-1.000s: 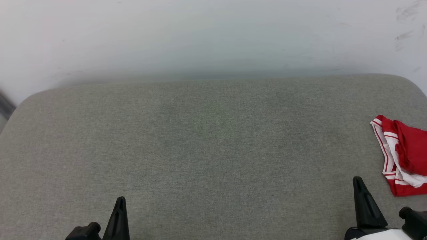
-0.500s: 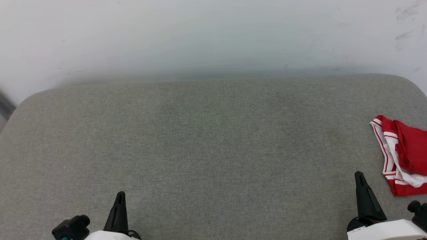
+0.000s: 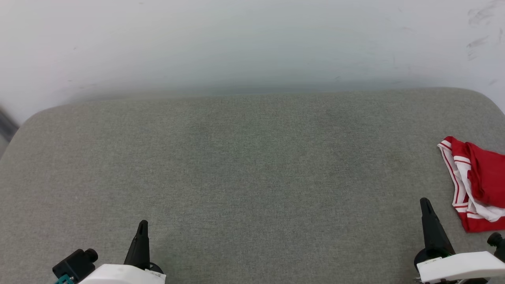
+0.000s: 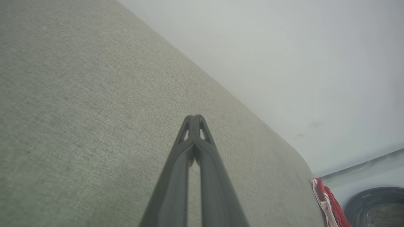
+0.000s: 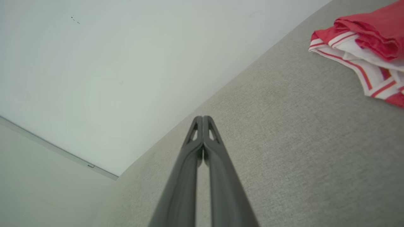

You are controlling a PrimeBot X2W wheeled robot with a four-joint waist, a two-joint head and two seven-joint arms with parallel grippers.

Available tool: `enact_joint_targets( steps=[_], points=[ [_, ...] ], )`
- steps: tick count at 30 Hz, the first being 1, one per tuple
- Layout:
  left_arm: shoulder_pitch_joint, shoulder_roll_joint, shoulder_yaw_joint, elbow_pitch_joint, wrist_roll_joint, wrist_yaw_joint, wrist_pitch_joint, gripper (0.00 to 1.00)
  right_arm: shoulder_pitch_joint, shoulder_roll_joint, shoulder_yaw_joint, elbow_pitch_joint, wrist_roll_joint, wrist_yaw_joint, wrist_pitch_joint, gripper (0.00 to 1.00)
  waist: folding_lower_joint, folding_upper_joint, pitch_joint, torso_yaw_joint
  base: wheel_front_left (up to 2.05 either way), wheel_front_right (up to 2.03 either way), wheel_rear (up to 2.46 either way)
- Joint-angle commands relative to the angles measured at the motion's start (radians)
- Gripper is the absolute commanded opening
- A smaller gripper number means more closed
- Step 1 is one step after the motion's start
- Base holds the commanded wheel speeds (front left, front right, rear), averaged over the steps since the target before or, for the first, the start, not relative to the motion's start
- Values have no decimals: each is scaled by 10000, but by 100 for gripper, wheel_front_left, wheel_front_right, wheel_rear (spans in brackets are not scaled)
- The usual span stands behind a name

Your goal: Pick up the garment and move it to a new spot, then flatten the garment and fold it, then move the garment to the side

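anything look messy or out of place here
The garment is folded into a layered packet at the right edge of the grey cushion, not laid flat. Faint dark scuffs mark the wall at upper right.

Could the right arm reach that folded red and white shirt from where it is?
Probably yes. The red and white cloth shirt lies on the grey fabric surface close beside the right claw, nothing between them. The claw is shut, so it must open first.

The left gripper [image 3: 142,228] and the right gripper [image 3: 425,205] have long black pointed fingers [image 4: 176,176] with small triangular holes near the tips; white covers [image 3: 122,274] sit behind them.
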Motion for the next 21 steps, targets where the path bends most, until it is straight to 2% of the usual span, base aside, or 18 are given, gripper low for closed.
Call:
enact_joint_targets(
  steps=[1, 21],
  points=[
    [-241, 69, 57, -55, -342, -58, 64, 0, -284, -94, -34, -55, 334, 0, 52, 0, 0, 0, 0, 1, 0, 0, 0],
    [-746, 103, 263, 320, -2909, -360, 636, 0, -708, -82, -146, 348, 2804, 0, 643, 0, 0, 0, -6, 10, 0, 0, 0]
  ],
)
